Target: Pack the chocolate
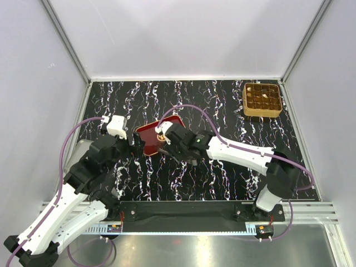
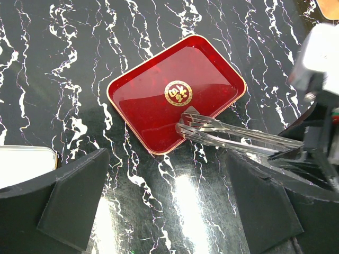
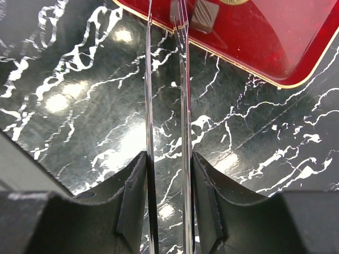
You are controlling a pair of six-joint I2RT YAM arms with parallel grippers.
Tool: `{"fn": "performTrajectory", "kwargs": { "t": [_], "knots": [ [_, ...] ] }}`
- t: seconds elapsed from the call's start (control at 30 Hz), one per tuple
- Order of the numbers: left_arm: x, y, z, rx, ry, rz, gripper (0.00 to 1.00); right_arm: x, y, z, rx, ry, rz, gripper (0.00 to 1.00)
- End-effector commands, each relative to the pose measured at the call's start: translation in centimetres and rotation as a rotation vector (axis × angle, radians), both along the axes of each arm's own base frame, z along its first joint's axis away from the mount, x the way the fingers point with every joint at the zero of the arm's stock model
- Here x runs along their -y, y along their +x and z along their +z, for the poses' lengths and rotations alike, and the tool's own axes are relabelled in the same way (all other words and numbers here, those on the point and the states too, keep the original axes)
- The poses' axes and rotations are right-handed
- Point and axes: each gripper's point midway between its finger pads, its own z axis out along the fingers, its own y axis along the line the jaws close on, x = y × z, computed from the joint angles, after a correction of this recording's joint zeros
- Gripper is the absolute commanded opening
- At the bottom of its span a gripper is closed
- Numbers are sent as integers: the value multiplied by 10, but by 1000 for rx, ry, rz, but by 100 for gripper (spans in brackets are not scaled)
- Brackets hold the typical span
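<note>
- We watched the right gripper (image 3: 167, 180) clamp slim silver metal tongs (image 2: 228, 130), tips over the glossy red rectangular tray (image 2: 143, 106) just ahead.
- The left gripper (image 2: 169, 211) gaped wide, empty.
- A chocolate lump sat in the red tray, right at the tips of the tongs.

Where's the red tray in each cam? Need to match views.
Top external: red rectangular gold-rimmed tray just left of frame centre, partly under the right arm.
Left wrist: tray mid-frame, fully visible.
Right wrist: tray in the top right corner, cropped.
Shared landmark: silver metal tongs in the right hand, tips over the tray's edge in both wrist views.
</note>
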Motion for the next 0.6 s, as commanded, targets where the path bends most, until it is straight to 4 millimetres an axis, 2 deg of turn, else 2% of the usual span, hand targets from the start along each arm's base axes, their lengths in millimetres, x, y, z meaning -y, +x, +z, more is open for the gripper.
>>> {"fn": "performTrajectory", "kwargs": {
  "t": [0.0, 0.37, 0.57],
  "knots": [
    [-1, 4, 12, 47, -21, 15, 99, -5, 10, 11, 68, -16, -5, 43],
    [-1, 4, 13, 48, -22, 15, 99, -3, 13, 0, 84, -75, 2, 43],
    [-2, 4, 13, 49, -22, 17, 99, -9, 17, 2, 94, -80, 4, 43]
  ]
}}
